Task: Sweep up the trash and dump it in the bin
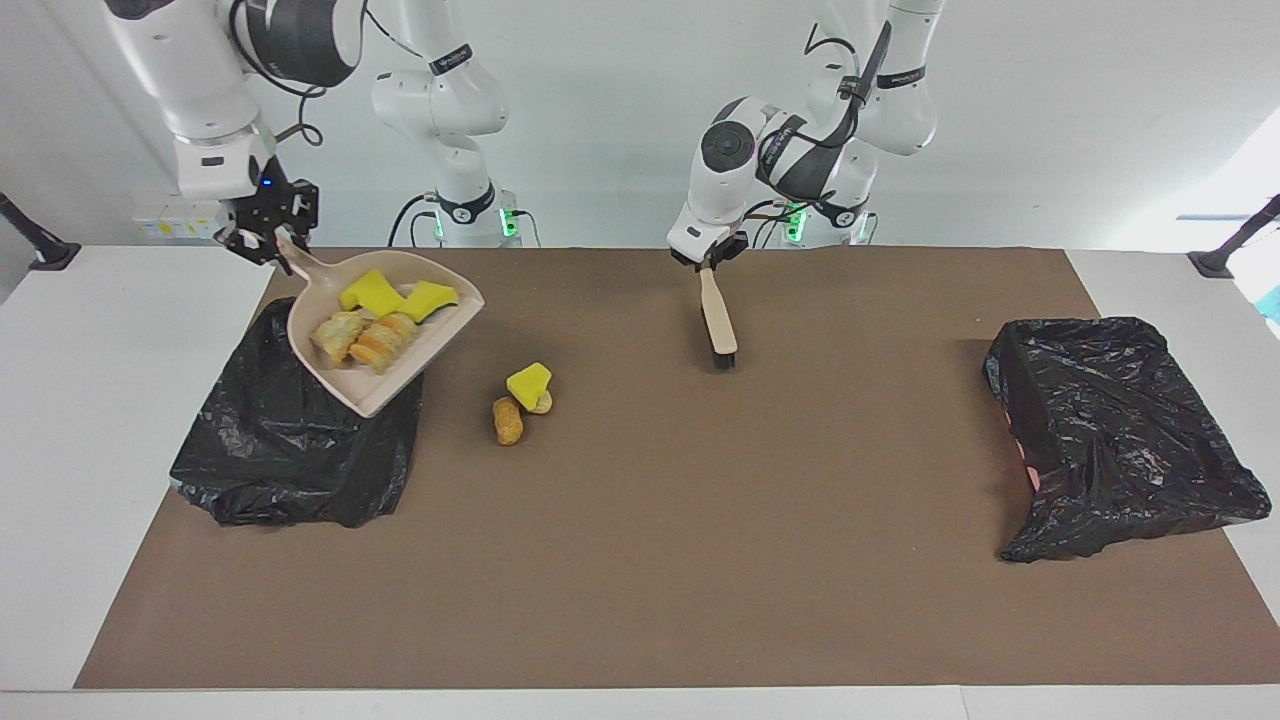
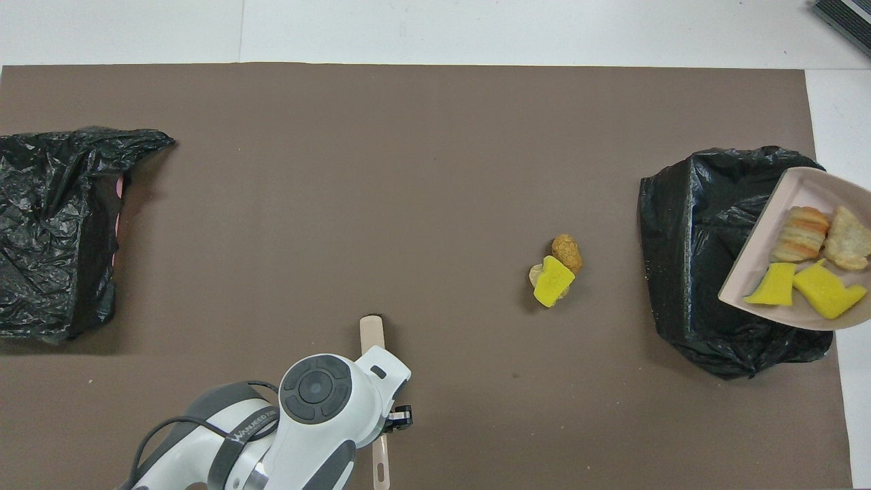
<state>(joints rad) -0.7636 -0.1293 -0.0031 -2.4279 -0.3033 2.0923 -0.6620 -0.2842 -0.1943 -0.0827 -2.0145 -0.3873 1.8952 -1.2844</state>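
Observation:
My right gripper is shut on the handle of the beige dustpan, which hangs tilted over the black-bagged bin at the right arm's end. The pan carries two yellow sponge chunks and two bread-like lumps. On the mat beside the bin lie a yellow sponge chunk, a tan-orange lump and a pale lump under the sponge. My left gripper is letting go of a brush whose bristles rest on the mat.
A second black-bagged bin stands at the left arm's end of the table. The brown mat covers most of the table, with white table surface around its edges.

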